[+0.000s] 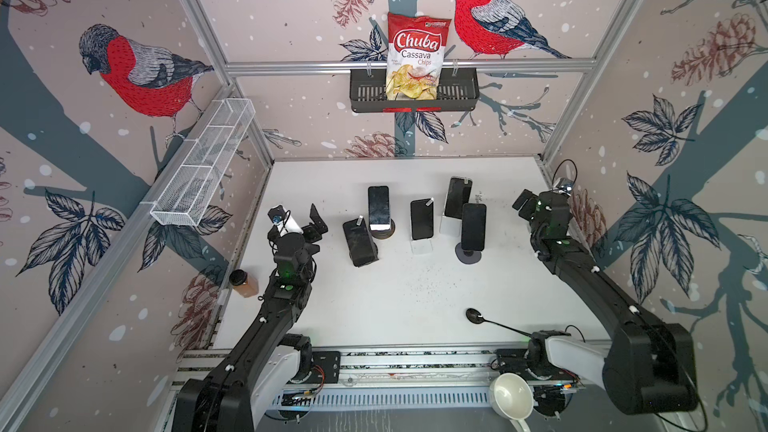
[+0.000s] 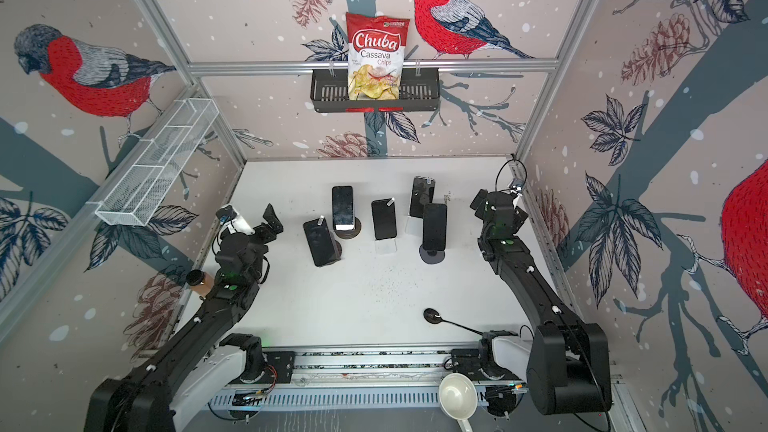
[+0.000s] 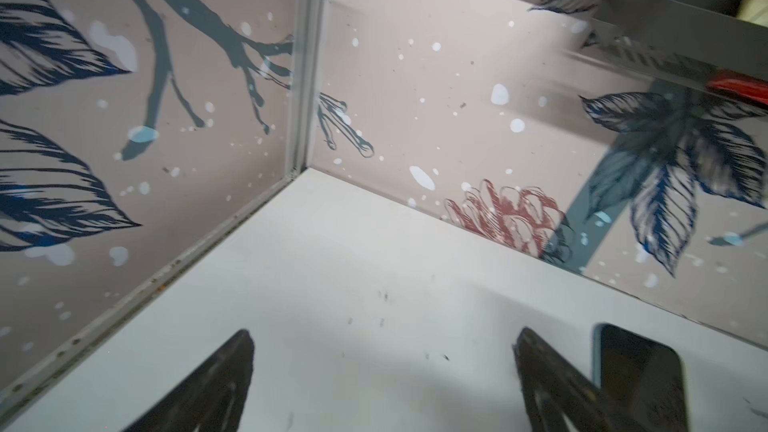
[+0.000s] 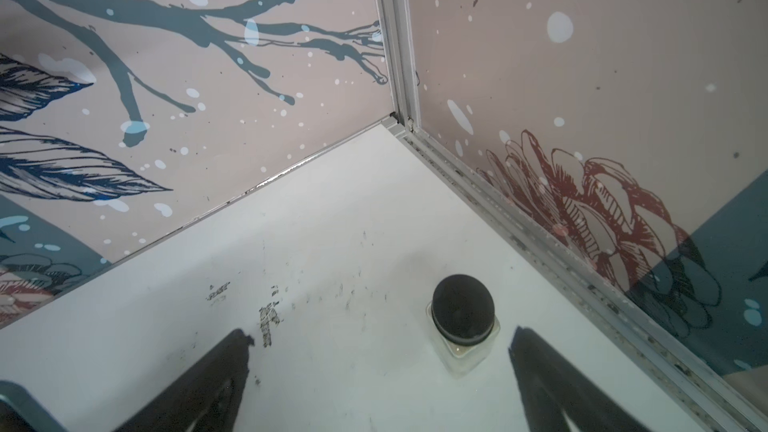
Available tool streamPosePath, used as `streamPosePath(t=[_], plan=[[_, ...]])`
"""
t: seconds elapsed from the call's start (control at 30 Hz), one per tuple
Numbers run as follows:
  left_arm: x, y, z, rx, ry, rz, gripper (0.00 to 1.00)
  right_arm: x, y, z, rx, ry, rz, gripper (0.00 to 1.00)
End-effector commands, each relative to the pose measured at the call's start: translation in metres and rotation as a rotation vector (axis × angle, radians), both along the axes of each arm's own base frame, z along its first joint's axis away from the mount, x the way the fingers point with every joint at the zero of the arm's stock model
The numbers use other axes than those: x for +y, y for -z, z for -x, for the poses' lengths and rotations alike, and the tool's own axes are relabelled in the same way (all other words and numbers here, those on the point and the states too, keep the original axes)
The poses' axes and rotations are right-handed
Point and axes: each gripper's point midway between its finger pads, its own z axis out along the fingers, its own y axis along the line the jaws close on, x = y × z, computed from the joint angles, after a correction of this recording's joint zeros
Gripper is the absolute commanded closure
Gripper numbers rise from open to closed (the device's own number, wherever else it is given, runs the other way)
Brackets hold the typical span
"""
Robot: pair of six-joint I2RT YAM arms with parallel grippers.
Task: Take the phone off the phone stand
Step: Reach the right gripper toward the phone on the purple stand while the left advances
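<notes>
Bag marked "Chuba Cassava Chips" in basket; phones on stands below basket; left gripper, right gripper spread, empty.

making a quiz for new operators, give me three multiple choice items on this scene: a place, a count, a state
1. Where is the Chuba cassava chips bag? A upright in the black wall basket; B in a gripper's jaws; C under a phone.
2. How many phones show in both top views? A three; B seven; C five.
3. The left gripper is: A shut on a phone; B open and empty; C shut on a cloth.
Answers: 1 A, the bag stands inside that basket. 2 C, five dark screens can be counted. 3 B, its jaws stand wide apart around nothing.
</notes>
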Motion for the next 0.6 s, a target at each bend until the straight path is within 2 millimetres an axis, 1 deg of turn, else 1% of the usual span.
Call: streamPosePath(t=[0.0,0.1,0.3,0.57], plan=[[-0.023,0.014,0.008,0.098,0.090,0.050,0.03,0.009,0.003,0.008,0.036,-0.022,-0.087,0.01],[-0.044,0.008,0.012,0.110,0.172,0.107,0.03,0.018,-0.006,0.013,0.028,-0.063,-0.112,0.01],[-0.083,0.007,0.019,0.158,0.284,0.154,0.03,0.039,-0.021,0.021,0.002,-0.157,-0.131,0.00],[-0.145,0.008,0.024,0.183,0.439,0.172,0.03,0.061,-0.012,0.027,0.070,-0.217,-0.117,0.00]])
